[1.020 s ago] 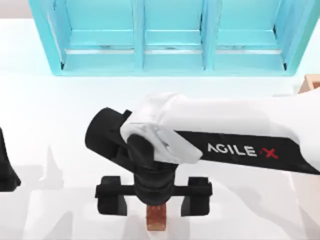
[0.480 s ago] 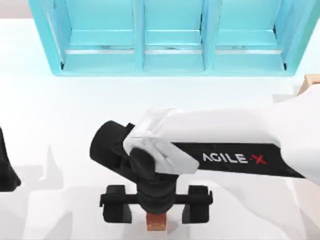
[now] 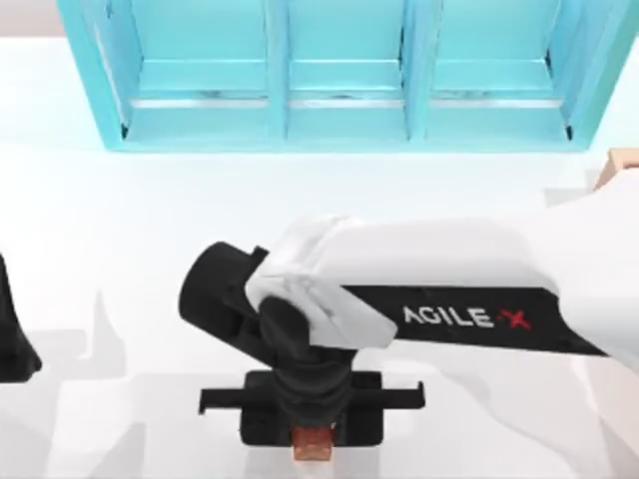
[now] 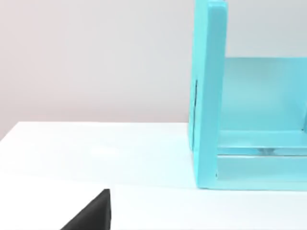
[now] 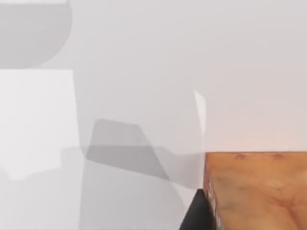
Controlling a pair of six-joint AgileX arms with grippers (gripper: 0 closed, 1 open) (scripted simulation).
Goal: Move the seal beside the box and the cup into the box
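- Gripping the seal is the step you have in hand: the right gripper stands at the near edge of the table, a little left of its middle, with its two fingers drawn in against the reddish-brown block from both sides.
- In the right wrist view, the seal sits pressed against a dark finger, so I judge the grasp made, though the block looks to be resting on the table.
- The box shows as a tan corner at the right edge of the table, well apart from the seal, with the right arm lying across the space between.
- Your next move calls for a straight lift, then a carry to the right to set the seal down beside the box, not inside it.
- The left gripper sits parked at the left edge; I cannot tell how its fingers stand.
- The turquoise shelf unit spans the far side.
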